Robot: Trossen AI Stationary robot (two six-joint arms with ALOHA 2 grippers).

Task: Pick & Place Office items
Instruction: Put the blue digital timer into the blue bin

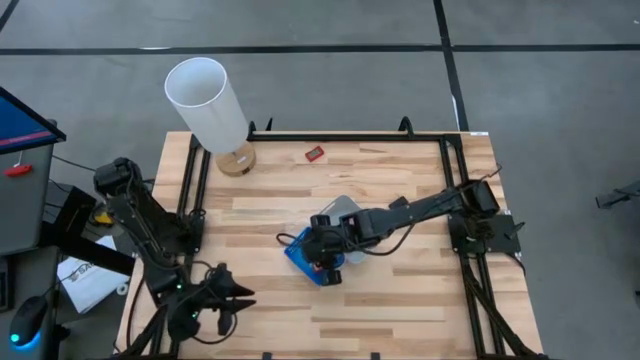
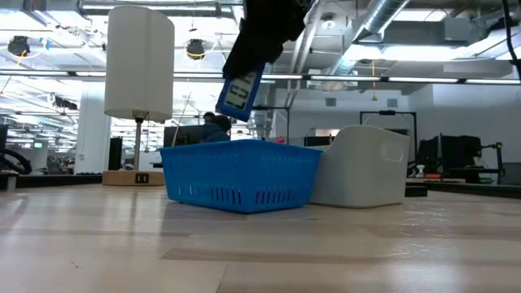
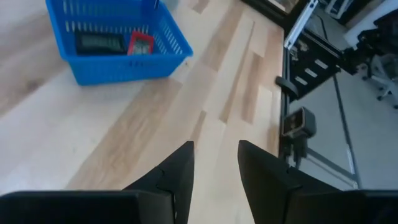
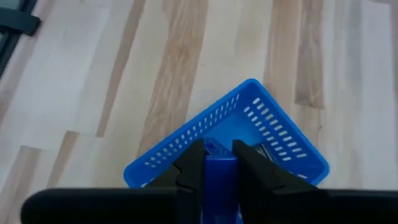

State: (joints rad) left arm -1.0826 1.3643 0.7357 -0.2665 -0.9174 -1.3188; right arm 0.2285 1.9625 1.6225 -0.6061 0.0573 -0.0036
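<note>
My right gripper [image 4: 217,149] hangs over the blue tray [image 4: 261,121] near the table's middle and is shut on a small blue block with a white label [image 2: 239,91]. In the low view the block is above the tray's rim [image 2: 236,149]. Inside the tray lie a dark flat piece [image 3: 99,42] and a red piece [image 3: 140,43]. Another red piece [image 1: 314,153] lies flat on the table near the far edge. My left gripper [image 3: 216,150] is open over bare wood at the near left, touching nothing. My right gripper pinches the blue block's upper part [image 4: 219,167] between its two fingers, coming from above and pointing down. The block is lifted clear and hangs tilted below the fingers [image 2: 259,49], its labelled lower end [image 2: 236,96] above the blue tray.
A clear-grey tray [image 2: 362,167] stands against the blue tray on its far right side. A tall white cylinder [image 1: 208,98] on a wooden base [image 1: 236,160] stands at the far left corner. A black frame rail [image 1: 330,137] runs along the table's far edge.
</note>
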